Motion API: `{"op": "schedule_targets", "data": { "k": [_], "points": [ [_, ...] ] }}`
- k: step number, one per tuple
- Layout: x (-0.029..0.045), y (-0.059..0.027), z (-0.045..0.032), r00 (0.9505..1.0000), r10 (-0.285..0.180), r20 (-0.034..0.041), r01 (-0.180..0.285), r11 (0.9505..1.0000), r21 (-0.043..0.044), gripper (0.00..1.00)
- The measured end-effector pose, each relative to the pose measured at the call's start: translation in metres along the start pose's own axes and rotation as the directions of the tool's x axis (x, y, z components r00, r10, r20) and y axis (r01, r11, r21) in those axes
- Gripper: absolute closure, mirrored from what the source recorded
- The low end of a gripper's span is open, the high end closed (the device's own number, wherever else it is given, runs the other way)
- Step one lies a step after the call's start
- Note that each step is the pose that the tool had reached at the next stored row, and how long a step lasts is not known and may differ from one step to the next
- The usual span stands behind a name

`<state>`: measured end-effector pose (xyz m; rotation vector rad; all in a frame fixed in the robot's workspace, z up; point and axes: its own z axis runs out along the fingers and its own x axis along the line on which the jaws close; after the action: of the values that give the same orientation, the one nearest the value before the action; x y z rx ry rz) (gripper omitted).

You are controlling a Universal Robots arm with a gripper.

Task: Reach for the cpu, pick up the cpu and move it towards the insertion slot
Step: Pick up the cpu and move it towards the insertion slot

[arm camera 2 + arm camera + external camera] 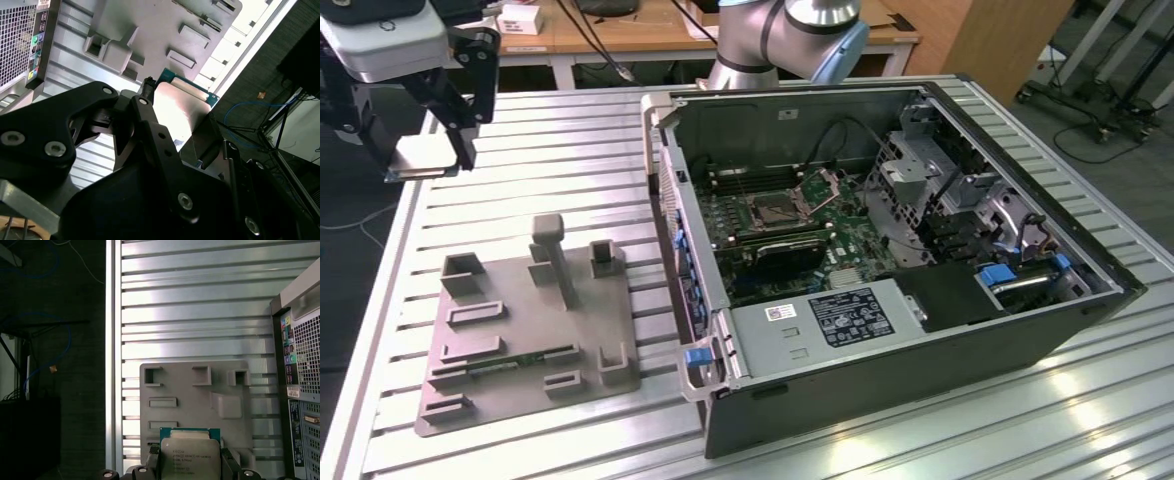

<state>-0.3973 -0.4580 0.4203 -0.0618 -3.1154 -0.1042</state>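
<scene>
The hand is pinching the cpu, its 2 black fingers pressing on opposite edges while the silver top plate is facing the first wrist view. The chip is hanging in the air above the desk, at the exterior view's left. Below it, a grey moulded fixture with raised pockets is lying flat on the ribbed, shiny aluminium surface. Beside the fixture, toward the exterior view's right, an open computer case is lying on its side. Inside it the insertion slot is sitting on the green board with its metal plate standing tilted up, well apart from the cpu. Past the desk's edge, a dark floor is showing with a blue cable trailing over it. Farther back, a wooden desk is standing behind the arm.
</scene>
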Motion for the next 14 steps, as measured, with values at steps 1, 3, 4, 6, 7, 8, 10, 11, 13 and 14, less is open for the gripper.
{"op": "schedule_targets", "data": {
  "k": [1,3,4,6,7,8,10,11,13,14],
  "points": [
    [0.0000,0.0000,0.0000,1.0000,0.000,0.0000,0.000,1.0000,0.0000,0.46],
    [-0.0001,0.0000,0.0000,1.0000,0.000,0.0000,0.000,1.0000,0.0000,0.46],
    [-0.0002,0.0000,0.0000,1.0000,0.000,0.0000,0.000,1.0000,0.0000,0.46],
    [-0.0006,0.0001,0.0000,1.0000,0.000,0.0000,0.000,1.0000,0.0000,0.46],
    [-0.0007,0.0000,0.0000,1.0000,0.000,0.0000,0.000,1.0000,0.0000,0.46],
    [-0.0021,0.0004,0.0000,1.0000,0.000,0.0000,0.000,1.0000,0.0000,0.46],
    [-0.0025,0.0009,0.0002,1.0000,0.000,0.0000,0.000,1.0000,0.0000,0.46],
    [-0.0026,0.0010,0.0002,1.0000,0.000,0.0000,0.000,1.0000,0.0000,0.46],
    [-0.0029,0.0011,0.0001,1.0000,0.000,0.0000,0.000,1.0000,0.0000,0.46],
    [-0.0030,0.0010,0.0001,1.0000,0.000,0.0000,0.000,1.0000,0.0000,0.46]
  ]
}}
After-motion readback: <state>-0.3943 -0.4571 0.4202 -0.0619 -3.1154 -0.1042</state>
